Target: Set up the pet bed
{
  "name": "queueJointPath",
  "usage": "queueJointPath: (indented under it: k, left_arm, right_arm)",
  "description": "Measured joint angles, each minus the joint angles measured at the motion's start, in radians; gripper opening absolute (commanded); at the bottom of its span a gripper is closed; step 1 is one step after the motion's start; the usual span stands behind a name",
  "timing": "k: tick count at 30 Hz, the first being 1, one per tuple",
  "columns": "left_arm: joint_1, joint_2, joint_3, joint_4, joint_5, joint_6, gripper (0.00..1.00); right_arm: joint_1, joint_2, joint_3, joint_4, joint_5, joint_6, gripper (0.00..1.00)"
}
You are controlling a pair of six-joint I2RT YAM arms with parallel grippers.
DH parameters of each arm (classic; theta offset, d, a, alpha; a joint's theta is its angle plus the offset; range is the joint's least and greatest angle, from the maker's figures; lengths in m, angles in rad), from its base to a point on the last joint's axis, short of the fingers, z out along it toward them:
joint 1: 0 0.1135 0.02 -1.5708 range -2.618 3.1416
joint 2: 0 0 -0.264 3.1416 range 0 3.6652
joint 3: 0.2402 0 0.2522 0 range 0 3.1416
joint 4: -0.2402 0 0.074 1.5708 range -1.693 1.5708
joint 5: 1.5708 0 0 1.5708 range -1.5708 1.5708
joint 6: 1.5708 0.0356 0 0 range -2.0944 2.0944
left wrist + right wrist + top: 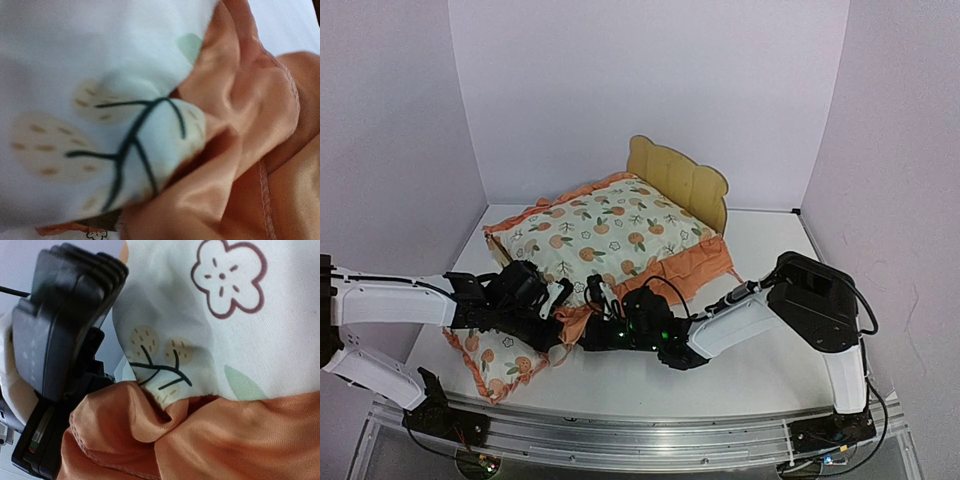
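Observation:
The pet bed stands at the middle back of the table, its plywood bear-ear headboard (pixel 680 180) rising behind the bedding. The fruit-print mattress cushion (pixel 610 235) lies across the bed and hides its base. The cushion's orange ruffle (pixel 575 322) bunches at the near edge. My left gripper (pixel 558 298) and right gripper (pixel 598 295) meet there, side by side, both shut on the ruffle. In both wrist views the white print (pixel 100 75) (pixel 225 315) and the orange ruffle (pixel 240 165) (pixel 225 440) fill the frame and hide my fingers.
A small matching fruit-print pillow (pixel 500 365) lies on the table at the front left, under my left arm. The right wrist view shows the left gripper's black body (pixel 60 340) close beside the fabric. White walls close in the table on three sides.

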Motion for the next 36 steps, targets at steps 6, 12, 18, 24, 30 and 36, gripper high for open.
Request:
queueJointPath:
  k: [6, 12, 18, 24, 30, 36]
  left_arm:
    - [0.002, 0.015, -0.017, 0.048, 0.055, 0.233, 0.0]
    - [0.004, 0.028, -0.018, 0.087, 0.122, 0.448, 0.0]
    - [0.004, 0.041, -0.018, 0.115, 0.133, 0.587, 0.0]
    - [0.003, 0.055, -0.018, 0.14, 0.15, 0.675, 0.0]
    - [-0.001, 0.089, -0.017, 0.175, 0.164, 0.747, 0.0]
    - [-0.005, 0.109, -0.008, 0.177, 0.168, 0.752, 0.0]
  right_arm:
    - [0.0, -0.037, -0.04, -0.009, 0.009, -0.001, 0.0]
    - [0.0, -0.074, -0.057, -0.009, 0.028, -0.005, 0.04]
    - [0.001, -0.1, -0.101, -0.006, 0.063, -0.008, 0.14]
    - [0.001, -0.164, -0.179, -0.03, 0.095, -0.026, 0.26]
    - [0.0, -0.272, -0.236, -0.121, 0.105, -0.059, 0.3]
    - [-0.003, -0.354, -0.291, -0.177, 0.131, -0.063, 0.25]
